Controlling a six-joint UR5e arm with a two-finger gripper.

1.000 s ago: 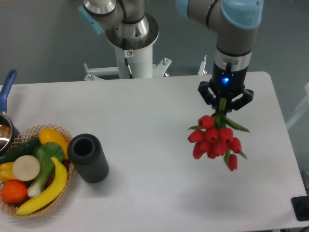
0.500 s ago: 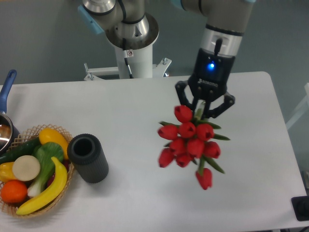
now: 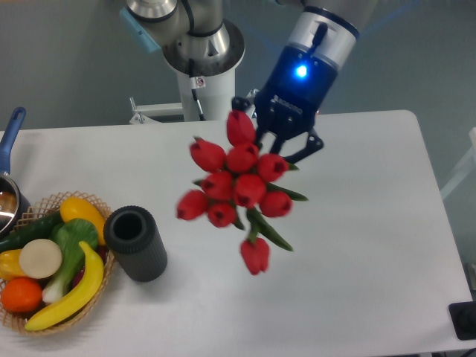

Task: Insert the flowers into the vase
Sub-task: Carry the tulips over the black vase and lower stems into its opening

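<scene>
One white table before a grey wall, pincer pinching the flowers above it

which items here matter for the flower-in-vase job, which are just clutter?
Job:
- bunch of red tulips with green stems, held in the hand
- dark grey ribbed cylindrical vase, mouth open

Clutter:
- woven wicker basket of fruit and vegetables
- blue-handled pot at left edge

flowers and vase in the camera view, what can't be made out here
- The flowers' stems: hidden behind the red buds, so the tool's grip point doesn't show.
- The vase interior: too dark to see inside.
- The pot at left: cut off by the frame edge.
- The black object at bottom right: cut off by the frame edge.
</scene>
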